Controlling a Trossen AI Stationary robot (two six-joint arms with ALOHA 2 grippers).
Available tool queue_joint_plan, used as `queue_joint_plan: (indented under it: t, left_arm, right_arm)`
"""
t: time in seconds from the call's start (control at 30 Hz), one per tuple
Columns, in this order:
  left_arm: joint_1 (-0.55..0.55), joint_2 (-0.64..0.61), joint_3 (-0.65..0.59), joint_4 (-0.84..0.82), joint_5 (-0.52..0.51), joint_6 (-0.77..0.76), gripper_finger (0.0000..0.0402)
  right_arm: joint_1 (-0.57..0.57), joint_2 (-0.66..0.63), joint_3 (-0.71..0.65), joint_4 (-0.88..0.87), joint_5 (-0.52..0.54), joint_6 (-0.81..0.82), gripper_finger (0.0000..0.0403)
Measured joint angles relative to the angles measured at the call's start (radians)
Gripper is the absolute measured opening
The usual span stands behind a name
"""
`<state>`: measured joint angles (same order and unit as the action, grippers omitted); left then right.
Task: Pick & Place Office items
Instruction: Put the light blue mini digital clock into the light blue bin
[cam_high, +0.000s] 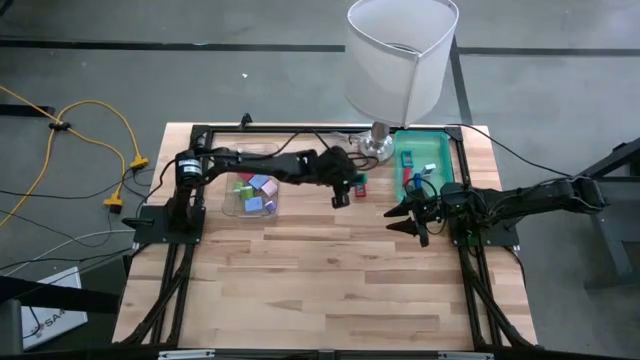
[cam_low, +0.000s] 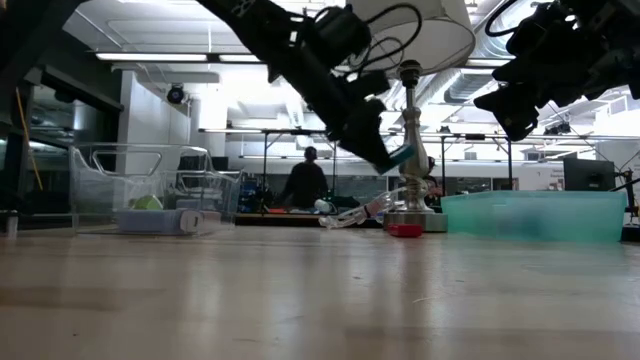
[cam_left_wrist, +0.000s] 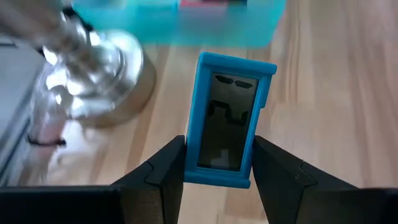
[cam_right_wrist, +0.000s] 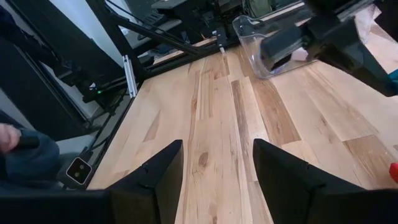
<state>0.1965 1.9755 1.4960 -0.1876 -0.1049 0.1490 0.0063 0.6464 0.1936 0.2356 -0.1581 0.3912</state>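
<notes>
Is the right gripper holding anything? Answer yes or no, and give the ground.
No: in the right wrist view the right gripper has its fingers apart with only bare wooden table showing between them.

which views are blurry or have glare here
Left wrist view: blue piece between the fingers is sharp, lamp base behind is blurred with glare. Low view: near table soft, bright ceiling lights. High view: even light.

Room beyond the wooden table (cam_high: 330, 290)

Grey floor (cam_high: 100, 70) around it; ceiling strip lights (cam_low: 160, 57) above; seated person (cam_low: 305, 185) beyond it; yellow cable (cam_high: 95, 125) beside it.
</notes>
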Motion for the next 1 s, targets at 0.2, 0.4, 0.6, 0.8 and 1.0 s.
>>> queue_joint_plan:
  t: [0.2, 0.4, 0.6, 0.8, 1.0]
  left_arm:
    - [-0.05, 0.0, 0.001, 0.038, -0.043, -0.001, 0.0153]
    - [-0.087, 0.0, 0.001, 0.036, -0.047, -0.029, 0.0153]
    - [-0.131, 0.0, 0.001, 0.036, -0.047, -0.029, 0.0153]
    - [-0.171, 0.0, 0.001, 0.037, -0.044, -0.026, 0.0153]
    - [-0.196, 0.0, 0.001, 0.042, -0.044, -0.026, 0.0153]
  right_arm:
    - [0.0, 0.0, 0.0, 0.0, 0.0, 0.0, 0.0181]
    - [0.0, 0.0, 0.0, 0.0, 0.0, 0.0, 0.0181]
    - [0.0, 0.0, 0.0, 0.0, 0.0, 0.0, 0.0181]
    - [0.0, 0.0, 0.0, 0.0, 0.0, 0.0, 0.0181]
    - [0.0, 0.0, 0.0, 0.0, 0.002, 0.0, 0.0181]
